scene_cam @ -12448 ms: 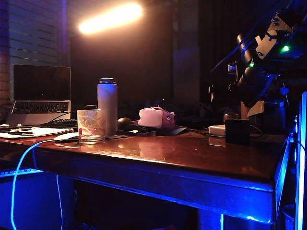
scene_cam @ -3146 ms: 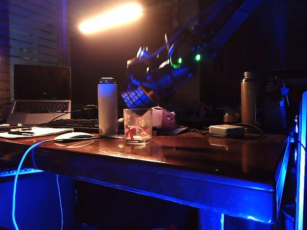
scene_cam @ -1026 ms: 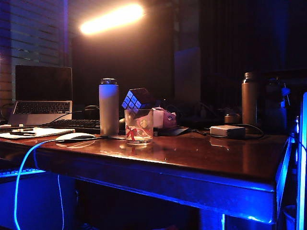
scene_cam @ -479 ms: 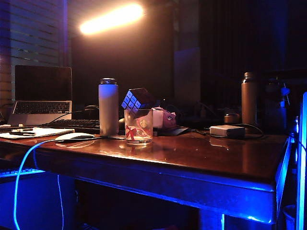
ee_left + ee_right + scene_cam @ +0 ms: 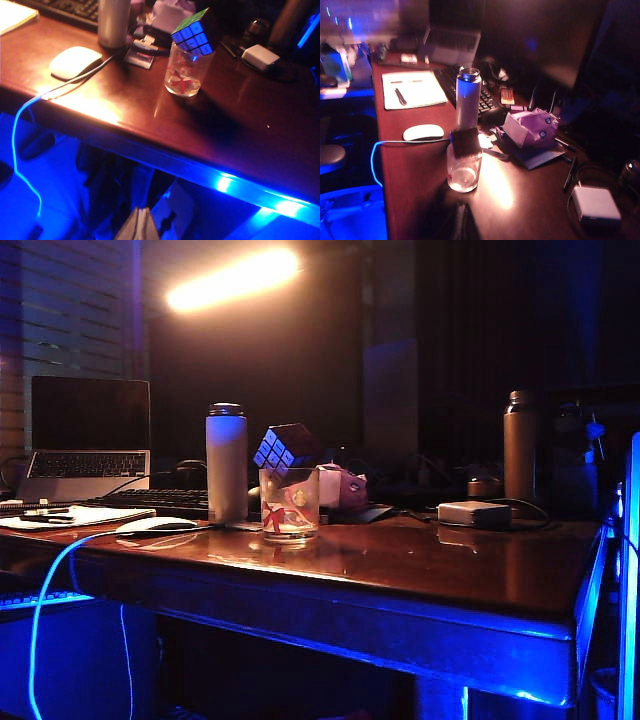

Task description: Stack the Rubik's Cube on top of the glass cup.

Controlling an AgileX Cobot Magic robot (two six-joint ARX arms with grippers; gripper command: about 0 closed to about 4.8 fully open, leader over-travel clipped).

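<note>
The Rubik's Cube (image 5: pixel 284 447) rests tilted on the rim of the glass cup (image 5: pixel 289 504), one corner dipping into the mouth. The left wrist view shows the cube (image 5: pixel 194 31) on the cup (image 5: pixel 185 72) from over the table's front edge. In the right wrist view the cube (image 5: pixel 465 141) covers the cup (image 5: pixel 463 172). My left gripper (image 5: pixel 140 222) is shut and empty, pulled back below the table edge. The right gripper (image 5: pixel 461 220) hangs shut and empty above the table, short of the cup. Neither arm appears in the exterior view.
A pale bottle (image 5: pixel 226 462) stands just left of the cup, with a white mouse (image 5: pixel 156 525), keyboard (image 5: pixel 150 499) and laptop (image 5: pixel 88 438) beyond. A pink tissue box (image 5: pixel 341 486) sits behind. A white power adapter (image 5: pixel 474 513) and a brown bottle (image 5: pixel 520 445) are at the right.
Nothing moves on the table over the last second; the cube stays tilted on the cup. Three seconds ago an arm held the cube above the cup; it has since left the exterior view.
</note>
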